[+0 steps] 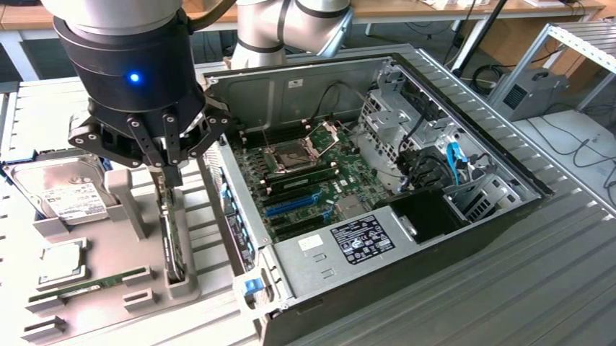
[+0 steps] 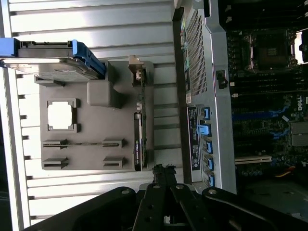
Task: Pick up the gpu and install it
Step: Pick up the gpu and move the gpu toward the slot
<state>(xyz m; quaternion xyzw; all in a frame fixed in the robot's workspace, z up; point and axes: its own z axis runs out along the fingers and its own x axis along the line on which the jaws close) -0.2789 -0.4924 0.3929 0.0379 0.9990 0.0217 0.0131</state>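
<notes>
- Gripper (image 1: 170,171) is seen closest up, big in the upper left of the exterior view's frame. Its fingers are pinched together with nothing caught between them, so nothing's been grabbed yet.
- Right below it, in the lower left of that frame, the gpu (image 1: 173,249) is stood on edge in a slot of the gray holder tray (image 1: 101,313). The fingertips are hung just over its upper edge and no contact can be made out.
- A hard drive (image 1: 66,196), a cpu chip (image 1: 63,261) and a RAM stick (image 1: 91,282) are parked in the same tray, further toward the frame's left edge.
- An open pc case (image 1: 288,90) is laid across the centre and right, with the motherboard (image 1: 318,184) exposed. The install is judged not started, since the card is sat in its tray.
- Handling-wise, the card is reckoned light and stiff but pretty fragile, with bare board, small parts and a plastic fan.
- It's probably best taken across its thin thickness along the exposed upper edge, somewhere mid-length. The fan and the connector edge down in the slot are better left alone.
- A slim edge like that is figured to slip or twist easily, so a square, centred pinch is called for.
</notes>
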